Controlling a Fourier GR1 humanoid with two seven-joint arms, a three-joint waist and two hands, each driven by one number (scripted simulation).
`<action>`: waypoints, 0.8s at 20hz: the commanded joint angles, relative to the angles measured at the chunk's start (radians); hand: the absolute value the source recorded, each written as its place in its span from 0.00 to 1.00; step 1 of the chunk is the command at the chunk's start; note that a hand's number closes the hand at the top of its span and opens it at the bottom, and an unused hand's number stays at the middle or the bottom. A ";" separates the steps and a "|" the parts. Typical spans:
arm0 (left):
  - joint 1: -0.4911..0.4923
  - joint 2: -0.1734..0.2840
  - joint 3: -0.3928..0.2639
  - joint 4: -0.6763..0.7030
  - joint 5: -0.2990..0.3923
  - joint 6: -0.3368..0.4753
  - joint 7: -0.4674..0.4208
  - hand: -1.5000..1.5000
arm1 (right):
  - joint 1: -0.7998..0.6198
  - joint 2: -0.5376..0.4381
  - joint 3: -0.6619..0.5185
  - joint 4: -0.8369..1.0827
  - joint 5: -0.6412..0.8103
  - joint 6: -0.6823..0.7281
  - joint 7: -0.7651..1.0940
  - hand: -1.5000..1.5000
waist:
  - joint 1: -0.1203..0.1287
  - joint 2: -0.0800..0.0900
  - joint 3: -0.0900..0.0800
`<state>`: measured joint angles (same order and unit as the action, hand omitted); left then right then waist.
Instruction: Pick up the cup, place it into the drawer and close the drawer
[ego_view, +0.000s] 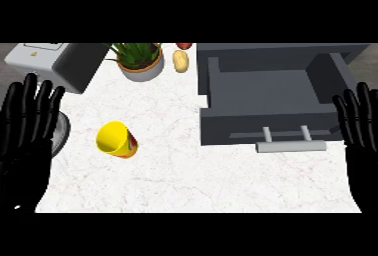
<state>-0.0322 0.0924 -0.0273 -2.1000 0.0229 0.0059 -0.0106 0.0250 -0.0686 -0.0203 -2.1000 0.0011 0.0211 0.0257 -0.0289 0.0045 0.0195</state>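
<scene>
Left hand (29, 120): open, fingers straight up, holding nothing, resting at the left edge.
Cup (116, 139): yellow, on the desk (184, 180), just right of the left hand, mouth tipped left; left hand nearer.
Drawer (273, 95): open, far right.
Right hand (359, 125): open, holding nothing, right edge.

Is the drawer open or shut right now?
Open. The drawer is pulled out over the counter, its bare grey inside showing, handle toward the robot. The yellow cup is outside it.
</scene>
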 joint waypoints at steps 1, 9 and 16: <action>-0.039 0.005 0.005 0.056 -0.011 -0.015 -0.021 0.00 | 0.016 -0.001 -0.030 0.030 -0.022 0.014 -0.048 0.00 | 0.025 -0.004 -0.019; -0.155 -0.090 0.029 0.165 0.071 0.089 0.117 0.00 | -0.013 0.024 0.083 -0.028 -0.080 0.059 0.094 0.00 | 0.021 -0.004 -0.020; -0.156 -0.091 0.004 0.297 0.068 0.111 -0.029 0.00 | -0.051 0.005 0.004 0.042 -0.129 0.089 0.041 0.00 | 0.027 -0.004 -0.019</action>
<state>-0.1542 0.0073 -0.0536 -1.8800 0.0654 0.1300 0.0029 -0.0352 -0.0708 -0.0051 -2.0716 -0.1104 0.0980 0.0952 -0.0028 0.0003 0.0002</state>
